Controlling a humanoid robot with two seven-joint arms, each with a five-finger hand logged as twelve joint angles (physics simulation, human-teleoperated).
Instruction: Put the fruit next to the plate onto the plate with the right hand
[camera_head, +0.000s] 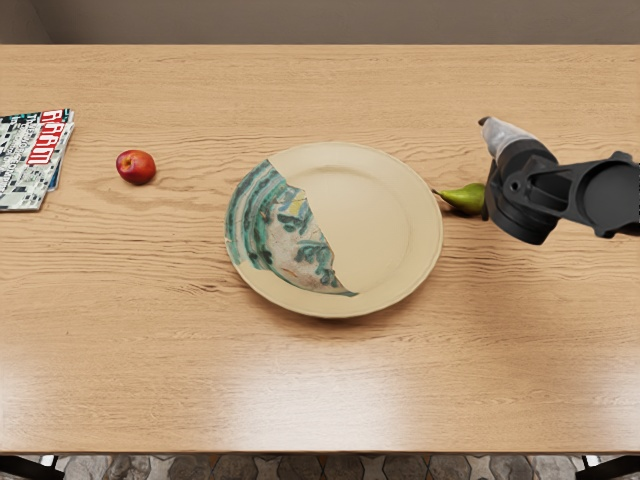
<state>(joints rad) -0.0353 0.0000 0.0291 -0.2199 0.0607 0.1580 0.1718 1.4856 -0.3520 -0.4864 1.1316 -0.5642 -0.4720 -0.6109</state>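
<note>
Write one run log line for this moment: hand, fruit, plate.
right hand: beside pear | pear: on table, right of plate, not lifted | plate: no fruit on it

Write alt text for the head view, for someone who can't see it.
The robot's right hand, coming in from the right, is at a green pear lying by the right rim of a cream, teal-patterned plate on a wooden table. A red apple and a magazine lie farther left.

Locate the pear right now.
Head view: the pear lies on the table at picture right, just off the plate's right rim, its right end hidden behind the wrist of the right hand.
</note>
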